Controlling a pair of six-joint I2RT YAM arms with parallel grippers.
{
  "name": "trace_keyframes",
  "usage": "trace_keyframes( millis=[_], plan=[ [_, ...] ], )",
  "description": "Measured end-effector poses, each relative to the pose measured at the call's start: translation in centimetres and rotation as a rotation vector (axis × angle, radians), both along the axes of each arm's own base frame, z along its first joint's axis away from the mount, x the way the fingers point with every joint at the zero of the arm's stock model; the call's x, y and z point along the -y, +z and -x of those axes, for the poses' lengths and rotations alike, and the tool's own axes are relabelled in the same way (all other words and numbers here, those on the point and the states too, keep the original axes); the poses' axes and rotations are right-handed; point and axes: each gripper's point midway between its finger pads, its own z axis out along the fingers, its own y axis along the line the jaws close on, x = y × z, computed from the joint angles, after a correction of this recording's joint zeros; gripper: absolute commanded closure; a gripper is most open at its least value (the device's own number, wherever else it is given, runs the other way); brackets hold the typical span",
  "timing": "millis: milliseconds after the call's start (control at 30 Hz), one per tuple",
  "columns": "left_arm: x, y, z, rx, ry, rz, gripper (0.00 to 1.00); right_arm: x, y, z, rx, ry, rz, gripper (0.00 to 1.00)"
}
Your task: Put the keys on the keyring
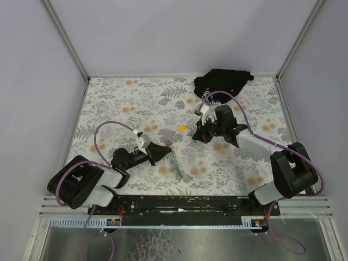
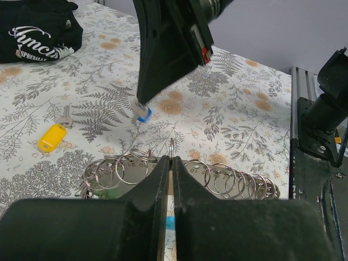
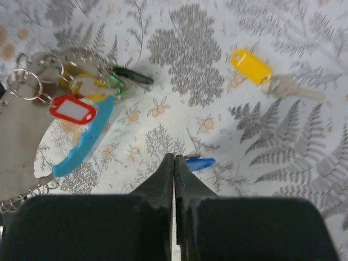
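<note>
two arms met over the fern-print table [image 1: 130, 98]. the left gripper [image 2: 170, 161], low at the near left, had its fingers pressed together on the keyring [image 2: 179, 175]. one thin ring stood upright out of the pinch, and the other steel loops hung in a row above the cloth just beyond the tips. from the right wrist view the same bunch showed a red tag [image 3: 73, 109], a green tag [image 3: 116, 81] and a light-blue strap [image 3: 81, 145] curving beneath them.

the right gripper [image 3: 174, 159] reached in from the far right, tips held above the table and fingers closed tight. the keys [image 3: 199, 162] sat at their very tip with the blue tag poking out to one side; in the left wrist view they looked nipped between the fingers. keys and keyring were near each other but apart, around the middle of the table.

a yellow-tagged key [image 3: 255, 70] lay flat just beyond them, touched by neither arm. a black cloth bundle [image 1: 222, 81] with white lettering sat at the far edge.
</note>
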Motion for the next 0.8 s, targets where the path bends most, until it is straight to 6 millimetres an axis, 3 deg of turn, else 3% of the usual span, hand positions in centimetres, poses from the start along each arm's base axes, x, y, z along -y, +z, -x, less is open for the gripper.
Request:
trace_keyframes(
  millis=[200,467,600,800],
  plan=[
    [-0.1,0.4,-0.1,0.012,0.010,0.008,1.00,-0.6,-1.6,3.3,-0.093,-0.070,0.137,1.00],
    [-0.2,0.9,-0.2,0.025,0.020,0.017,1.00,2.9,-1.6,6.2,-0.196,-0.254,0.281,1.00],
    [-0.2,0.8,-0.2,0.021,0.020,0.015,1.00,4.0,-3.3,6.6,-0.241,-0.306,0.351,1.00],
    [-0.3,0.8,-0.3,0.018,0.024,0.014,1.00,3.7,-6.8,5.7,-0.238,-0.334,0.393,1.00]
  ],
)
